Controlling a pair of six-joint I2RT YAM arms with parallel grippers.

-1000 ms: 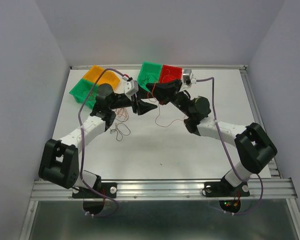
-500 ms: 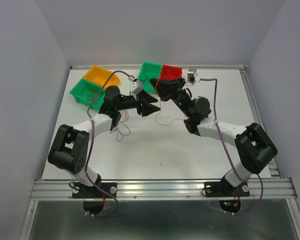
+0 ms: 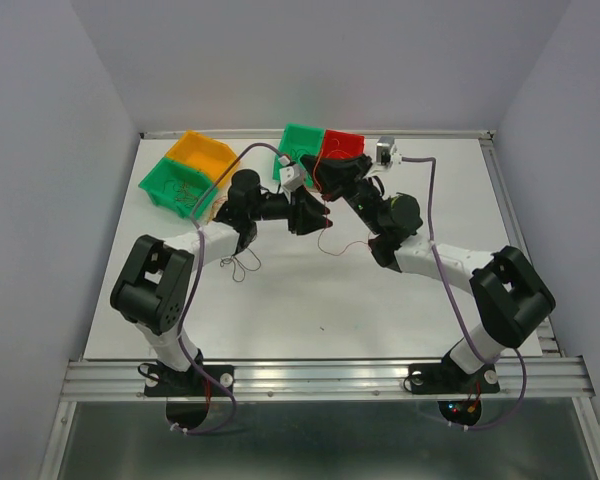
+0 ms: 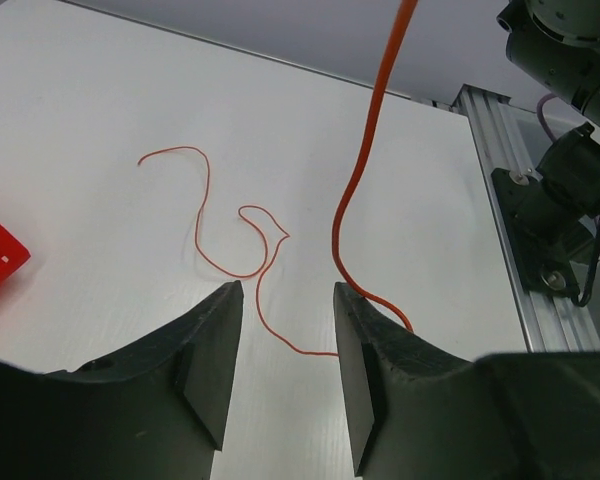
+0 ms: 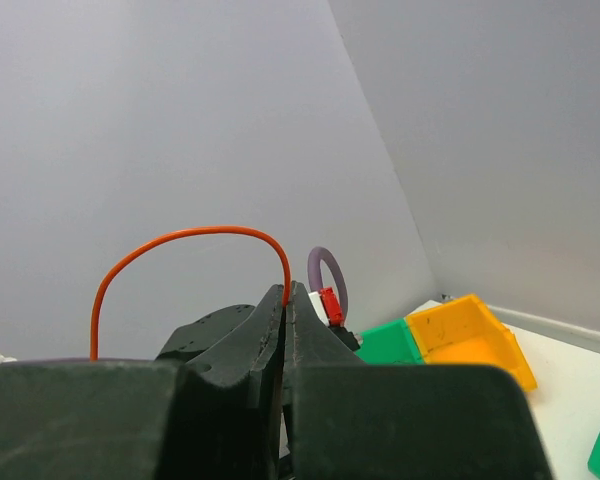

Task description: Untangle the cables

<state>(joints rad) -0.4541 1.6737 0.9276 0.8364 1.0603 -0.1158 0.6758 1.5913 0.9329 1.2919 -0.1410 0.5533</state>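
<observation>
- The right gripper [image 5: 285, 292], at lower centre of its wrist view, is pinched fully closed on the orange cable [image 5: 210, 229], which arches up and to the left.
- The left gripper [image 4: 288, 300] stands roughly half open, gripping nothing. The orange cable drops from the top edge and passes behind its right-hand finger.
- A thin red strand [image 4: 202, 205] curls on the white table [image 4: 100, 100], left of centre.
- Dark cables [image 3: 242, 262] lie looped left of centre in the overhead view.
</observation>
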